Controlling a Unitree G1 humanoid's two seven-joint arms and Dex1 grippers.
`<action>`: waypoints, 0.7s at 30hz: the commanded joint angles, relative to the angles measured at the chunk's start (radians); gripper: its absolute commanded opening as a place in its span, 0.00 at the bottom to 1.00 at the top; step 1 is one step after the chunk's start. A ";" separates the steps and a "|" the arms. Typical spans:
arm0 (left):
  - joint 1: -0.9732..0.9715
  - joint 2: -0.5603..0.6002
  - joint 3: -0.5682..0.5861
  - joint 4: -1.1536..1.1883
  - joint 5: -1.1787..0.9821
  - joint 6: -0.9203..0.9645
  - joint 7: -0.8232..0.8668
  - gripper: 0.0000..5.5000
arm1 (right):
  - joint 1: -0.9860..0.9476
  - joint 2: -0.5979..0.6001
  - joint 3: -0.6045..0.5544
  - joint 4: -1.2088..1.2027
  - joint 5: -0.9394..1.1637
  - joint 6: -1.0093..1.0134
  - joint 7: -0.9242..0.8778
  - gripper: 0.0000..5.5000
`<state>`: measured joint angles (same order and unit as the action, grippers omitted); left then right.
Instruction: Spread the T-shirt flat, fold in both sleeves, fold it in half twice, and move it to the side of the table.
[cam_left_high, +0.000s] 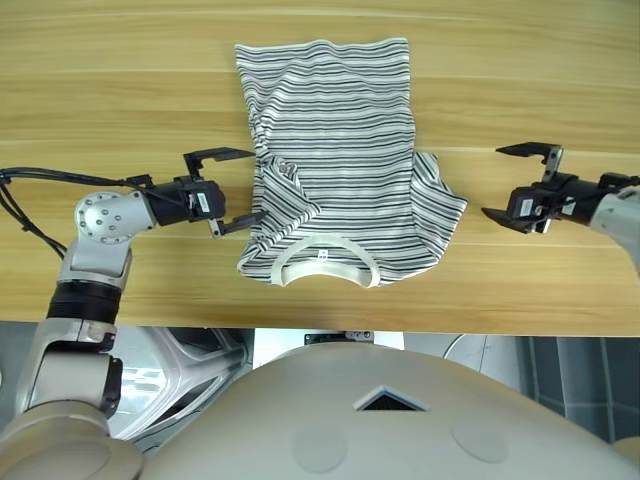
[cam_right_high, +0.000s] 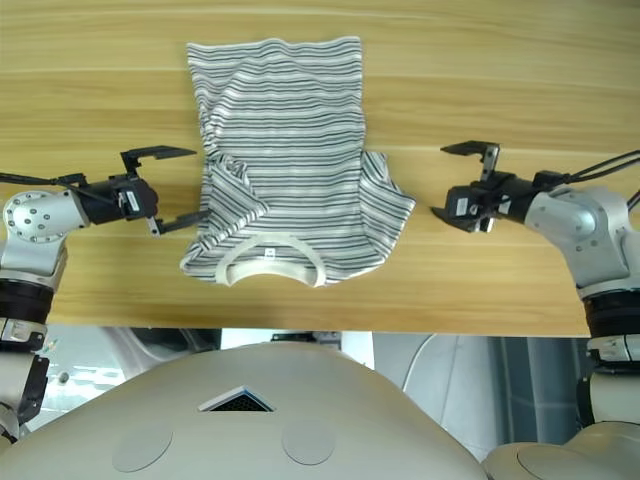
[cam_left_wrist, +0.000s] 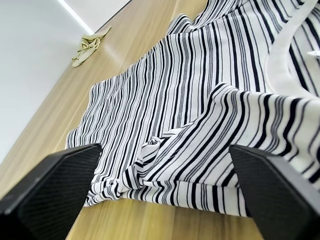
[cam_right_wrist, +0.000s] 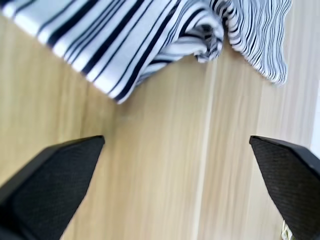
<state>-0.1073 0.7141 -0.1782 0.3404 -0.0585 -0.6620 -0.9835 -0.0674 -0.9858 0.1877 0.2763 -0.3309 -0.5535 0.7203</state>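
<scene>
You are dealing with a striped T-shirt (cam_left_high: 330, 150), thin knit by the look of it. Judge it light, soft and limp. It will sag, wrinkle and drag along the wood rather than hold a shape, and nothing about it is fragile. Take hold at edges and seams, where a pinch gathers one or two layers cleanly: the sleeve cuff, the shoulder seam, the hem corners.

The shirt lies near the middle of the wooden table (cam_left_high: 120, 80), with the white collar (cam_left_high: 284, 268) toward you and the hem at the far side. The body is mostly flat, with narrow grey and dark stripes across it. The left sleeve (cam_left_high: 285, 190) is turned in over the body and sits bunched and creased. The right sleeve (cam_left_high: 440, 200) juts out to the side, rumpled at its edge.

Your left gripper (cam_left_high: 252, 185) is at the shirt's left edge, fingers spread wide and holding nothing; the nearer fingertip appears to be at the cloth. Your right gripper (cam_left_high: 493, 181) is also spread and empty, hovering near the right sleeve but apart from it. In my judgement the right sleeve is yet to be folded, and the left fold wants smoothing.
</scene>
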 joint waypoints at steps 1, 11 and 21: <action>-0.015 0.000 0.000 0.000 0.015 -0.014 0.006 0.86 | 0.022 0.062 0.094 -0.015 -0.060 0.025 0.034 0.98; 0.015 0.009 0.008 -0.038 0.008 -0.009 0.004 0.86 | 0.065 0.056 0.124 -0.106 -0.035 0.053 0.060 0.98; 0.019 0.011 0.013 -0.044 0.018 -0.009 0.012 0.86 | 0.074 0.042 0.120 -0.116 -0.016 0.069 0.060 0.98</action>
<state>-0.0870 0.7113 -0.1763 0.3062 -0.0453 -0.6713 -0.9824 -0.0479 -0.9372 0.2536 0.1397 -0.3053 -0.5081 0.7209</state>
